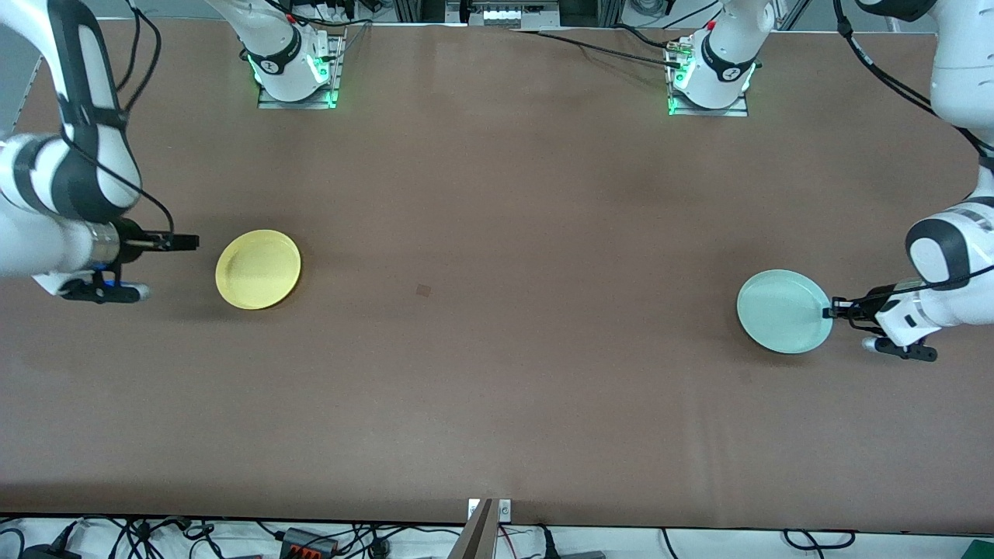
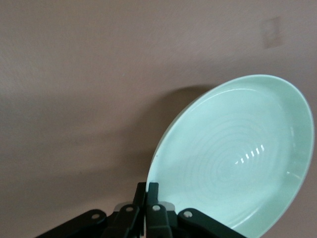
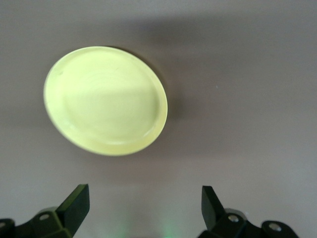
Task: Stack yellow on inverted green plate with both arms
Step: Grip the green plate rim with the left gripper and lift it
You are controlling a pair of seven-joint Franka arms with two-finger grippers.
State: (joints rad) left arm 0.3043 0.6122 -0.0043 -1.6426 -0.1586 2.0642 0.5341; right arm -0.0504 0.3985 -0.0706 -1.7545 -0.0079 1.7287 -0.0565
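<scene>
Two grippers at work. Left gripper [image 1: 829,312] clamped tight on the rim of the green plate [image 1: 783,310], at the left arm's end of the table [image 1: 497,310]; plate right side up. Right gripper [image 1: 186,242] fingers spread wide, holding nothing, just beside the yellow plate [image 1: 258,269], not touching.

I see one wide brown table [image 1: 497,194] under everything. A yellow plate [image 1: 258,269] lies on it rim up toward the right arm's end, and a green plate [image 1: 783,310] sits toward the left arm's end, a bit nearer the front camera. Between them there's a small darker square mark [image 1: 423,290] on the surface
</scene>
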